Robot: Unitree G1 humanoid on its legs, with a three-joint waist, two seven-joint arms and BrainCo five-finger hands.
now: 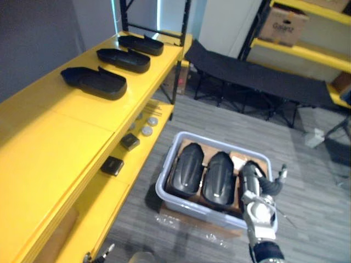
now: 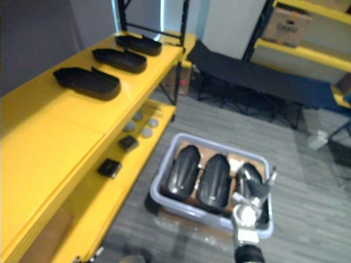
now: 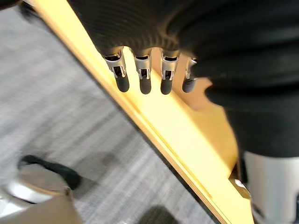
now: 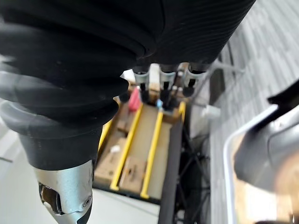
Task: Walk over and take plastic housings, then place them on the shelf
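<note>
Our right hand hovers over the 3 o'clock end of the grey bin, and in its wrist view we see its fingers loosely straight, side by side, with nothing in them. The dark rounded shape at that end of the bin is a further housing. At 9 o'clock of the hand, inside the bin, lie a domed housing and, just beside it on its 9 o'clock side, a second domed housing, both black, hollow side down and apart from the hand. The bin stands on a brown cardboard sheet on the grey floor. From the bin toward 9 and 10 o'clock runs the yellow shelf. On its top board three more black housings lie hollow side up in a row: the near shelf housing, the middle shelf housing and the far shelf housing at 11 o'clock. On the lower board we see small black blocks and some grey discs. At 1 o'clock stands a black folding cot, and beyond it a cardboard box on another yellow rack. Our left hand hangs beside the yellow shelf's edge, low at 7 o'clock, fingers straight and relaxed, empty.
</note>
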